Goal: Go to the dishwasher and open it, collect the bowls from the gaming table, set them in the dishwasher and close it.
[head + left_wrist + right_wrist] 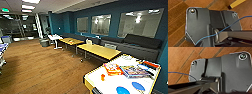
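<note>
Both wrist views look down over wood floor; hand state cannot be told. In the head view, a white yellow-edged table sits near right, carrying blue bowls, board-game boxes and a small orange item. Yellow tables line dark sofas.

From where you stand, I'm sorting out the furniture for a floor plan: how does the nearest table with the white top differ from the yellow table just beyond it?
The white-topped table is cluttered: coloured boxes, blue round things and a small orange thing. The yellow table looks bare. The white-topped table has a yellow edge; the yellow table is one wood-yellow colour. The yellow table stands by the dark sofa. Both stand on the wooden floor.
</note>
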Available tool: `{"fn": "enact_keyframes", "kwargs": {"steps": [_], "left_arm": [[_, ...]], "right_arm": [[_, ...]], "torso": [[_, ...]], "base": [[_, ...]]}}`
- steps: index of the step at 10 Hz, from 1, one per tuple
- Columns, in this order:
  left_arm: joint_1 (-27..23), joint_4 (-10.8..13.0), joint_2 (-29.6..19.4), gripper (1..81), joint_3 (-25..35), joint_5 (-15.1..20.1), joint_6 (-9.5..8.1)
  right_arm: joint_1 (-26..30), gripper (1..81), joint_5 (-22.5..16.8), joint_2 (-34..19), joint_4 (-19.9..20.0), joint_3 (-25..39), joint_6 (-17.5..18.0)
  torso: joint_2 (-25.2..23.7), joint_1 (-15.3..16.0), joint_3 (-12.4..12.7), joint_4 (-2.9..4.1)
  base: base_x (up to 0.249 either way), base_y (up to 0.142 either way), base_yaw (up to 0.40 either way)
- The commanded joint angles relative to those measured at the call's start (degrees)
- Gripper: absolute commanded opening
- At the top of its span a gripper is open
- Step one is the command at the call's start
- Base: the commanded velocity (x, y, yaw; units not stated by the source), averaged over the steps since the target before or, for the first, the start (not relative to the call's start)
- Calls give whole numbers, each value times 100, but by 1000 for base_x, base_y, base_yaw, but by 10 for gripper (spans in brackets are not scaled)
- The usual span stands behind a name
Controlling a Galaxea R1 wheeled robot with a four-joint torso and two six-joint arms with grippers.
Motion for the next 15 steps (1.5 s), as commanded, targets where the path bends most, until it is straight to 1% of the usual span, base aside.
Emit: {"fn": "enact_keyframes", "kwargs": {"steps": [1,15], "left_arm": [[-269,9,-25,811,42,302,36],[-269,9,-16,811,33,302,36]], "right_arm": [[289,811,-222,-18,-49,48,-1],[289,811,-222,-18,-49,31,-1]], "torso": [[0,0,0,0],[0,-7,0,0]], "base": [[137,102,0],[122,94,0]]}}
